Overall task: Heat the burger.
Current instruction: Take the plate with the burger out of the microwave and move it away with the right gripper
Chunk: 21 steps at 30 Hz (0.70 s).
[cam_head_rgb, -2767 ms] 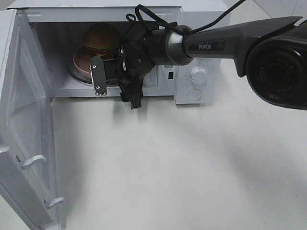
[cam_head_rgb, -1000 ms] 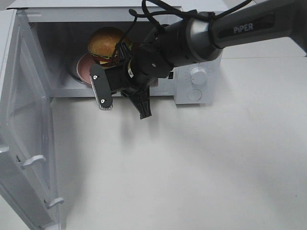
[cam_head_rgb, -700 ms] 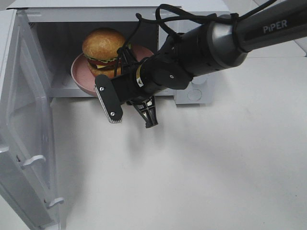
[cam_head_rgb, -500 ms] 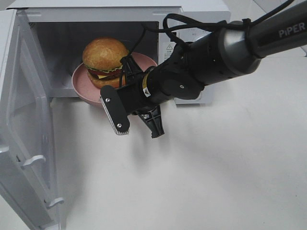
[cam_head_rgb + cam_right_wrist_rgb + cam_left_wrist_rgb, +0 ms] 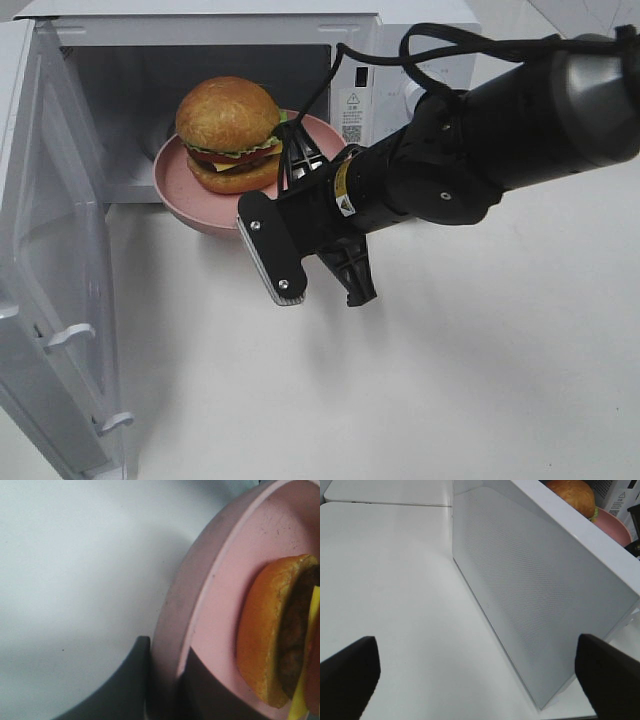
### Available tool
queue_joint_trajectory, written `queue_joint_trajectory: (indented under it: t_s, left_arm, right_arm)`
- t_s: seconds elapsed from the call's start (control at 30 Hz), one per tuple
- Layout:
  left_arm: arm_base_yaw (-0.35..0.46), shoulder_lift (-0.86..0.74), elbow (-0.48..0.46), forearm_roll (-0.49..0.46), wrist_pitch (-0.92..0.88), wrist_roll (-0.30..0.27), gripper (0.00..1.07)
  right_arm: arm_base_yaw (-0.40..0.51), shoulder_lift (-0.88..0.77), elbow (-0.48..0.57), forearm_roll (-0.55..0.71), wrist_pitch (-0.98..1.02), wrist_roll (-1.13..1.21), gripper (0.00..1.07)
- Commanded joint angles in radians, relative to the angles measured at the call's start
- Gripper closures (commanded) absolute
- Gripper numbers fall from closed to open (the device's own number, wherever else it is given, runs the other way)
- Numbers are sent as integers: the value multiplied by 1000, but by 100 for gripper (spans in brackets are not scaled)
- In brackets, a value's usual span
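at far left of the high view, the microwave door (image 5: 60, 270) stands swung fully open, and in the left wrist view the left tool (image 5: 470, 672) hangs beside that door's outer face with its jaws wide apart, holding nothing. right of the door, the burger (image 5: 228, 132) sits upright on the pink plate (image 5: 190, 205), which now hangs at the mouth of the microwave (image 5: 360, 45), partly over the white table (image 5: 450, 380). a few seconds ago plate and burger lay deep in the cavity; over the last second they have come steadily outward. judged from this, the heating step is likely past and the burger is being retrieved. further right, the right tool (image 5: 310, 262) is clamped on the plate's near rim, one finger (image 5: 125, 680) outside the wall and one inside. its forearm reaches in from the right edge, wrist rolled so the jaws lie sideways, low over the table.
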Motion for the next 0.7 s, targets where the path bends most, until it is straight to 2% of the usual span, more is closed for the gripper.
queue_joint_trajectory:
  t_s: [0.03,0.33,0.53,0.7]
  left_arm:
    - [-1,-5,1,-4,-2,3,9]
    - [-1,-5,1,-4,-2,3,9]
    - [-1,-5,1,-4,-2,3,9]
    - [-1,-5,1,-4,-2,3,9]
  right_arm:
    - [-3,-56,17,1,-51,1,107]
    - [-3,-214,169,1,-49,1,107]
    - [-3,-272,220,2,-47,1,107]
    - [-3,-376,307,7,-39,1,107]
